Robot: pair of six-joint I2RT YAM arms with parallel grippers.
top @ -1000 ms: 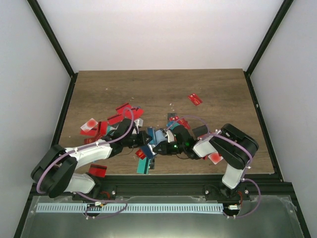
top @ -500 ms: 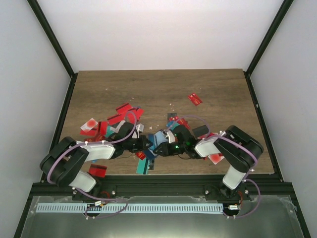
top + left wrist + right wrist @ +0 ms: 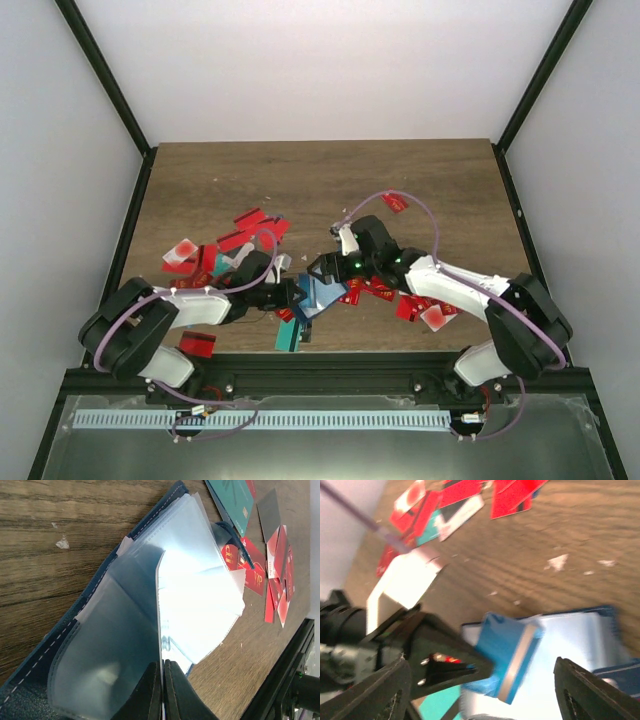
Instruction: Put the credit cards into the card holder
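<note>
Left end effector pinches the navy folding card holder's clear plastic sleeve, keeping pockets open; right end effector, released, hangs over the blue plastic card at frame centre.

Noted: matt, wood-grained table; stitched navy leather-like cover on card holder, clear glossy plastic sleeves; glossy red plastic credit cards.

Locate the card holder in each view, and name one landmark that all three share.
Top external: the card holder lies low centre, between the two arms' tips.
Left wrist: the card holder fills most of the frame, clear sleeves fanned over the navy cover.
Right wrist: the card holder sits lower right.
Shared landmark: the left fingers, pinching one sleeve.
</note>
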